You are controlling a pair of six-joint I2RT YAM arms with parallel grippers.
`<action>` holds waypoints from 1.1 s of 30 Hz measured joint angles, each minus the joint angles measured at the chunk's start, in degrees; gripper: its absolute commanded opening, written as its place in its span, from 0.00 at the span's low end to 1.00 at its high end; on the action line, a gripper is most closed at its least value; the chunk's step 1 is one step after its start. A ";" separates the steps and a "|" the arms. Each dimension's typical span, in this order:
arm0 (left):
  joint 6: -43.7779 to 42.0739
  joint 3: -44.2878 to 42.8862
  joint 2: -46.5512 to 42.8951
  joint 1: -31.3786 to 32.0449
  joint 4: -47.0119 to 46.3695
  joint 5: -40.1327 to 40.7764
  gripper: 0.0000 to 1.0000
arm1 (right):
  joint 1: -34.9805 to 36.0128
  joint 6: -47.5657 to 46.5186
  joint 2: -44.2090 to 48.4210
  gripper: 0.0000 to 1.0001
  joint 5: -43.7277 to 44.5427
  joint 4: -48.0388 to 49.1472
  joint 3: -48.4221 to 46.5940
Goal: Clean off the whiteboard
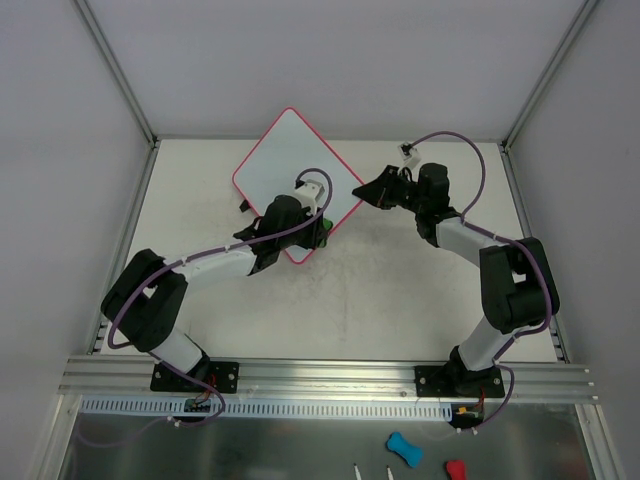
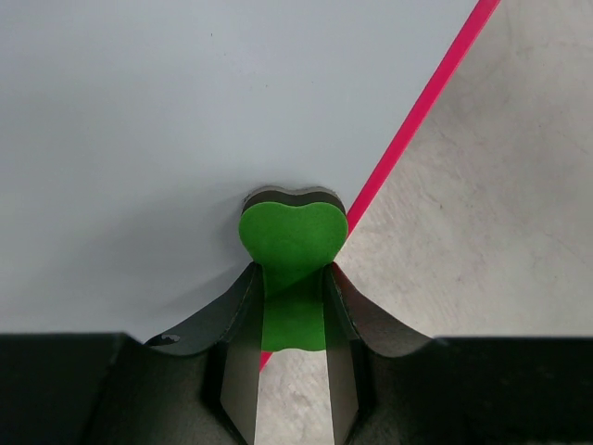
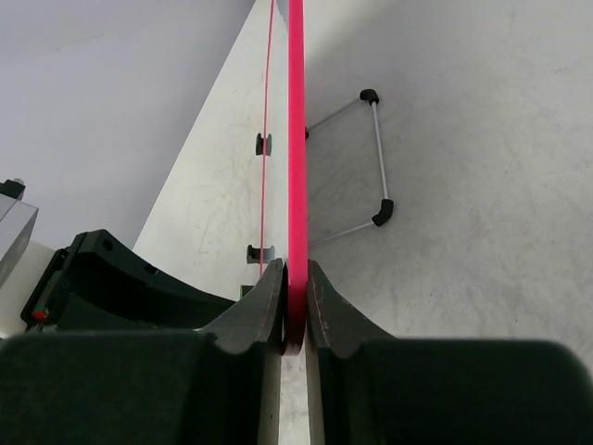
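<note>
Closest to me, on the near side of the metal rail (image 1: pixel 330 372), a blue bone-shaped piece (image 1: pixel 403 449) and a small red piece (image 1: pixel 455 469) are lying on a grey shelf, well apart from the work. Both arms are rising from their bases on that rail and reaching out over the pale table (image 1: pixel 390 300).

The left arm is stretching in toward the middle. The left gripper (image 2: pixel 292 278) is clenching a green eraser (image 2: pixel 292 236) between its fingers (image 2: pixel 243 311). The eraser's lobed end is sticking out past the fingertips and pressing on the white face of the whiteboard (image 2: pixel 185 111), just beside the red-pink rim (image 2: pixel 422 102) near the board's nearest corner.

The right arm is bending in from the right. The right gripper (image 3: pixel 295 278) is pinching the board's edge at its right-hand corner, with its jaws sitting tight on either side of the rim.

The whiteboard is standing toward the far middle of the table, turned corner-on like a diamond when seen from above. It is tilting up off the surface rather than lying flat. On the side away from the eraser, a thin wire stand (image 3: pixel 375 176) with black feet is resting on the table. Two small black clips (image 3: pixel 263 144) are showing just beside the rim. The part of the face showing in the left wrist view is looking plain white.
</note>
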State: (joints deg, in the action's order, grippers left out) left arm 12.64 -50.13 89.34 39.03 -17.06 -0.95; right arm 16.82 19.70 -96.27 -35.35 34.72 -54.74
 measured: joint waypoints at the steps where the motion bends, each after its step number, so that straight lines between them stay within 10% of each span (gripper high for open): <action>1: -0.09 -0.20 0.02 0.00 0.07 -0.09 0.00 | 0.04 0.04 0.00 0.00 0.00 0.00 0.00; 27: 13.27 19.41 -7.45 -13.97 -2.62 -2.05 0.00 | 0.17 0.35 -0.02 0.00 -0.04 -0.04 -0.02; 33: 13.97 22.53 -22.53 -13.97 0.17 -3.98 0.00 | 0.20 0.37 -0.02 0.00 -0.02 -0.07 -0.02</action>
State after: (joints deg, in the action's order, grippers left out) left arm 26.61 -27.59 66.81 25.06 -16.88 -4.93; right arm 17.02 20.08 -96.29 -35.38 34.65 -54.76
